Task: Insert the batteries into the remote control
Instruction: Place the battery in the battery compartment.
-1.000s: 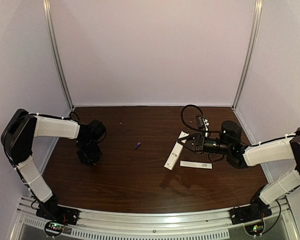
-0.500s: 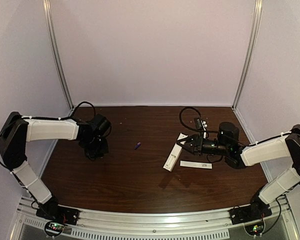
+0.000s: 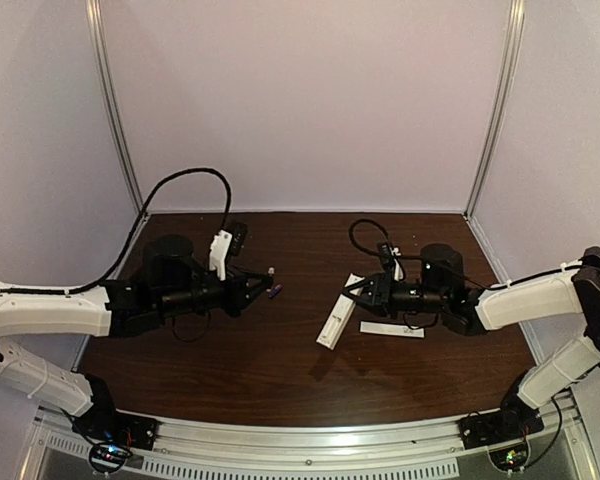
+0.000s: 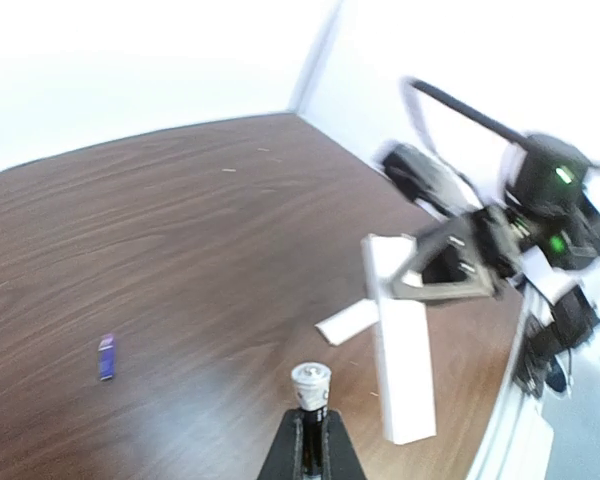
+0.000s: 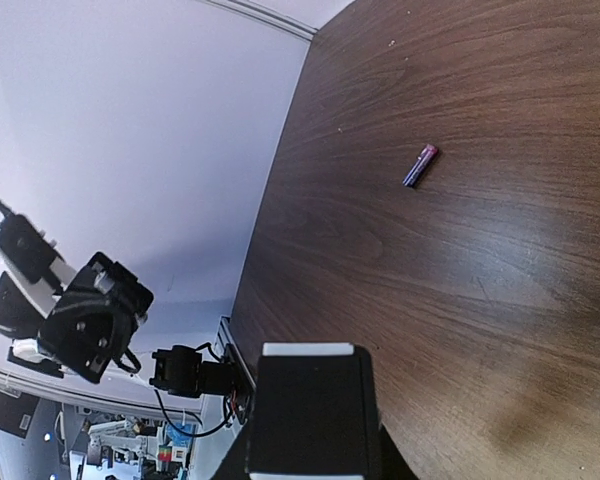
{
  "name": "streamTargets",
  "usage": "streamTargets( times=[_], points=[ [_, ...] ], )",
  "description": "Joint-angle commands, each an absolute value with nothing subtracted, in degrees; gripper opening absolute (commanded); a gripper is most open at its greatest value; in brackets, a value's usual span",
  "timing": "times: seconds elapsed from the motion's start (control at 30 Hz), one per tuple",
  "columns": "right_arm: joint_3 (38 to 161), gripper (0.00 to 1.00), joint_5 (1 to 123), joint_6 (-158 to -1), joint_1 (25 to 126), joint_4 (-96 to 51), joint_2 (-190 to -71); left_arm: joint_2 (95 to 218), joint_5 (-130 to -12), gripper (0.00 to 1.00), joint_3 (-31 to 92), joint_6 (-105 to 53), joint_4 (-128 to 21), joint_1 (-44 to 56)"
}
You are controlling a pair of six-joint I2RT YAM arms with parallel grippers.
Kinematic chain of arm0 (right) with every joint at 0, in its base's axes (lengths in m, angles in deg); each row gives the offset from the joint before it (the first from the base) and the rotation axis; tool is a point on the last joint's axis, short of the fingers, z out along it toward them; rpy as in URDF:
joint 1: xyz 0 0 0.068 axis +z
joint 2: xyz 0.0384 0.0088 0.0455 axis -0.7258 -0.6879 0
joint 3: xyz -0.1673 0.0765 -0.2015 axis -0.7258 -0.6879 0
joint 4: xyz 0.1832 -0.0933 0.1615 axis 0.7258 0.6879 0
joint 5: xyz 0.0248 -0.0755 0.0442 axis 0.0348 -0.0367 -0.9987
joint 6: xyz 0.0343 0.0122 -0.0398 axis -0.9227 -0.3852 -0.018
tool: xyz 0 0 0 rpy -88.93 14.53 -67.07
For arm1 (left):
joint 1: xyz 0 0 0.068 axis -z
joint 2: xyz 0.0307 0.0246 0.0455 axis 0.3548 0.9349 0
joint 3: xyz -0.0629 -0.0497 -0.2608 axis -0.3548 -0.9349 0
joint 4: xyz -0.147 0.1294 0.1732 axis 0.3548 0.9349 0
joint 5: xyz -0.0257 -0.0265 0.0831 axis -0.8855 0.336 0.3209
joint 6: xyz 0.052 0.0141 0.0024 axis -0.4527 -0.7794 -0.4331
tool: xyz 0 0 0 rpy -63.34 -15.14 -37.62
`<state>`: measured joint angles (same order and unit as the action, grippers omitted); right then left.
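My left gripper (image 3: 256, 287) is shut on the dark battery with a pale end (image 3: 270, 271), which sticks out past the fingertips in the left wrist view (image 4: 311, 386). The bluish-purple battery (image 3: 276, 291) lies on the table just beyond that gripper; it also shows in the left wrist view (image 4: 106, 357) and the right wrist view (image 5: 419, 166). My right gripper (image 3: 366, 294) is shut on one end of the white remote control (image 3: 334, 320) and holds it tilted, its free end low. The left wrist view shows the remote (image 4: 401, 358) facing the held battery.
A thin flat white strip (image 3: 392, 329) lies on the table just right of the remote, also in the left wrist view (image 4: 346, 322). Pale walls with metal corner posts (image 3: 116, 110) enclose the brown table (image 3: 230, 375).
My left arm has swung from the table's left side to the centre with the dark battery. My right gripper has carried the remote slightly left and towards the near edge.
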<state>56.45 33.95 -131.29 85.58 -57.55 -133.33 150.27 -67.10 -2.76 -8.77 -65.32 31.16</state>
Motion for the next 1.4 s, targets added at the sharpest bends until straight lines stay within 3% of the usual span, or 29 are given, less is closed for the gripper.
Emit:
streamTargets(
  times=[0.0, 0.4, 1.37],
  points=[
    [58.01, 0.0, 38.29, -132.6, 87.19, -53.74, -131.85, 154.78, -68.84, 0.03, -2.38, -17.12, -78.55, 37.31],
    [56.32, 0.0, 38.51, -137.08, 88.55, -55.32, -131.24, 171.38, -70.41, 0.03, 4.22, -19.75, -83.59, 44.26],
    [56.38, 0.0, 37.08, -137.14, 88.31, -55.57, -128.97, 175.03, -65.73, 0.08, 6.52, -23.1, -74.2, 44.26]
  ],
)
